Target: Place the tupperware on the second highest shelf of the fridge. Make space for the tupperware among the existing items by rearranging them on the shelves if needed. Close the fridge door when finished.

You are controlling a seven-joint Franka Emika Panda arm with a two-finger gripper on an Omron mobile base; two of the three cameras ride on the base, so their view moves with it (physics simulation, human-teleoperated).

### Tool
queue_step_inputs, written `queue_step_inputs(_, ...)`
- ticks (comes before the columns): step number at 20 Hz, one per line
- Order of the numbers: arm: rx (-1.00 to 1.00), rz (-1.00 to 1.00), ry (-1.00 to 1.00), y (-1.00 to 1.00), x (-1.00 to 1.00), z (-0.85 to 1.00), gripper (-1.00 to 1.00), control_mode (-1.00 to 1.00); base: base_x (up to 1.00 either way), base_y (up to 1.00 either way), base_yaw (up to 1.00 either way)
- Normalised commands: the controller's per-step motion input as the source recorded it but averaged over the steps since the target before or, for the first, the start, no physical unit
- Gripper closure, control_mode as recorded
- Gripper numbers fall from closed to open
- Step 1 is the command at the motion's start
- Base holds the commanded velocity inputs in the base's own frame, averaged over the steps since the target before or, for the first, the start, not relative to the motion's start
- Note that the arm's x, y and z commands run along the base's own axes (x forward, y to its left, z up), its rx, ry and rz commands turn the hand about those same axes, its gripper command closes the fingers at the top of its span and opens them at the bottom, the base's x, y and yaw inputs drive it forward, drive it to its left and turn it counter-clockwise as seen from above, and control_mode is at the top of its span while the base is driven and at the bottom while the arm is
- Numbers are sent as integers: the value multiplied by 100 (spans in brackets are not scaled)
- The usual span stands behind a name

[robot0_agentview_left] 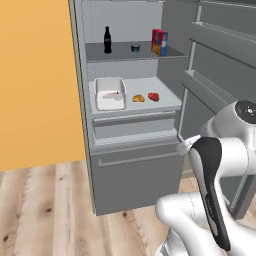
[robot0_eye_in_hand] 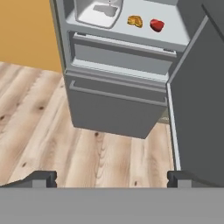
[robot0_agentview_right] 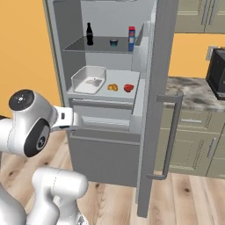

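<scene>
The fridge (robot0_agentview_left: 135, 180) stands open, its fridge door (robot0_agentview_right: 154, 110) swung wide to the right of the cabinet. Inside, the tupperware (robot0_agentview_left: 110, 93), a white open container, sits at the left end of the second highest shelf (robot0_agentview_left: 167, 102), the pale board. On that same board, to the right of the tupperware and apart from it, lie the small orange food piece (robot0_agentview_left: 138, 98) and, just beside that, the small red food piece (robot0_agentview_left: 153, 96). On the darker shelf (robot0_agentview_left: 120, 54) above stand the black cola bottle (robot0_agentview_left: 107, 40) at the left, the small dark bowl (robot0_agentview_left: 135, 48) near the middle and the red, yellow and blue box (robot0_agentview_left: 159, 42) at the right. The gripper (robot0_eye_in_hand: 112, 177) is spread wide and holds nothing; in the hand view its fingertips (robot0_eye_in_hand: 43, 178) point down at the wooden floor (robot0_eye_in_hand: 39, 122) in front of the fridge's lower drawer front (robot0_eye_in_hand: 113, 111).
</scene>
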Motion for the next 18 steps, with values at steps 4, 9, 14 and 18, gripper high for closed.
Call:
queue_step_inputs(4, 0, 0, 0, 0, -14, 0, -100, -100, 0, 0, 0)
queue_step_inputs(9, 0, -3, -19, 0, -92, 0, -100, -100, 0, 0, 0)
queue_step_inputs(14, 6, -19, -14, -63, -11, -3, -100, -100, 0, 0, 0)
queue_step_inputs(18, 13, -10, -21, -90, 0, -21, -100, -100, 0, 0, 0)
